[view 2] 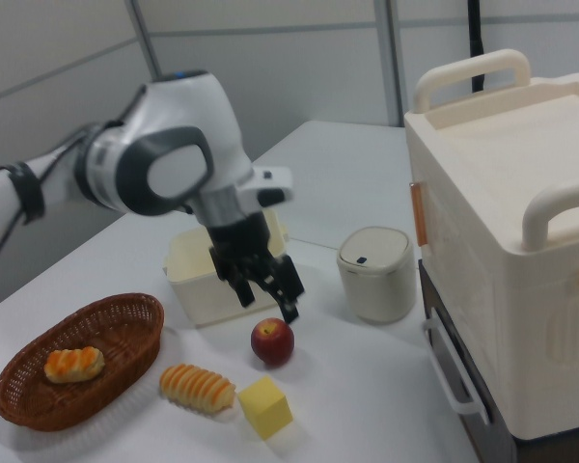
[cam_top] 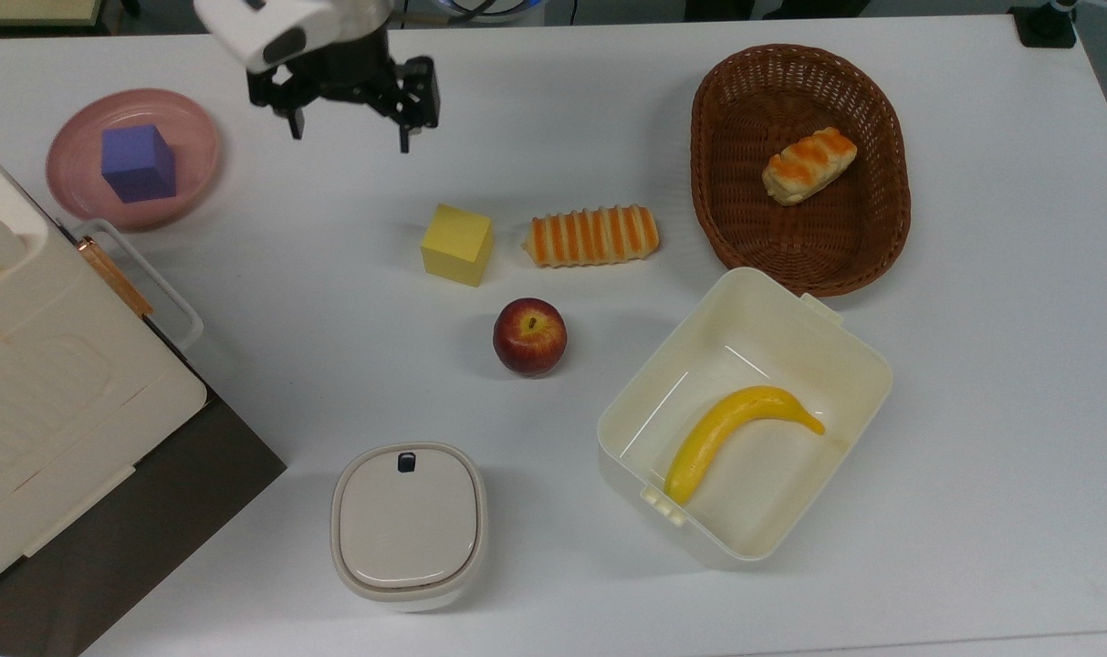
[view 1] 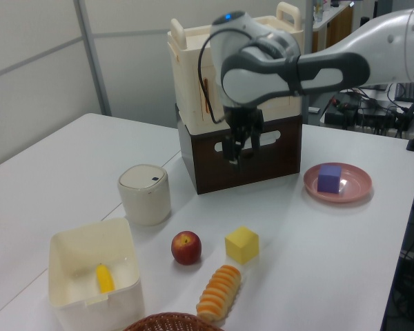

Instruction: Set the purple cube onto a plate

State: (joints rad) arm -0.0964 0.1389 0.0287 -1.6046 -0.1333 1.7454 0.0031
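Observation:
The purple cube (cam_top: 138,163) rests inside the pink plate (cam_top: 196,127) at the top view's upper left; in the left view the purple cube (view 1: 329,178) sits on the plate (view 1: 355,187) at the right. My gripper (cam_top: 349,130) hangs open and empty above the bare table, well to the top view's right of the plate. In the left view the gripper (view 1: 240,147) is in front of the dark drawer unit, and in the right view the gripper (view 2: 268,297) hovers above the apple.
A yellow cube (cam_top: 457,244), a striped bread roll (cam_top: 591,235) and an apple (cam_top: 529,336) lie mid-table. A wicker basket (cam_top: 868,248) holds another roll. A cream box (cam_top: 847,349) holds a banana (cam_top: 733,434). A lidded canister (cam_top: 409,524) and a cream-and-brown cabinet (cam_top: 42,383) stand at the top view's left.

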